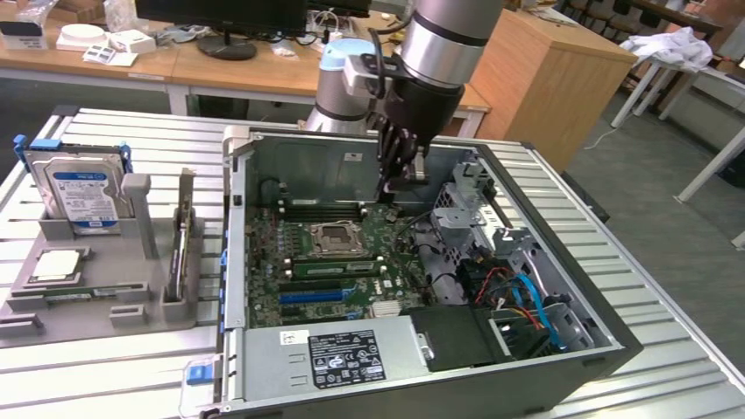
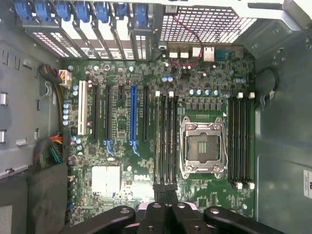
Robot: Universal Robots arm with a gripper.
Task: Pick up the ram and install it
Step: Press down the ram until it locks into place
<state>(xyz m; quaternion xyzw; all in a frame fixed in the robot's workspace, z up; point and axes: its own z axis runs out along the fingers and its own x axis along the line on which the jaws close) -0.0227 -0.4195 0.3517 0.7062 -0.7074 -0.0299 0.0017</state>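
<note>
Apparently slotted, the ram [image 1: 333,266] lies at seven o'clock below the tightly shut claw [image 1: 399,183], long axis nine-to-three.

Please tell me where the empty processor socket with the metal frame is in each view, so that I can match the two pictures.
Exterior view: the processor socket lies near the middle of the green board, inside the open computer case.
Wrist view: the processor socket lies between two groups of black memory slots.
Shared landmark: the long blue slot, on the same board in both views.
</note>
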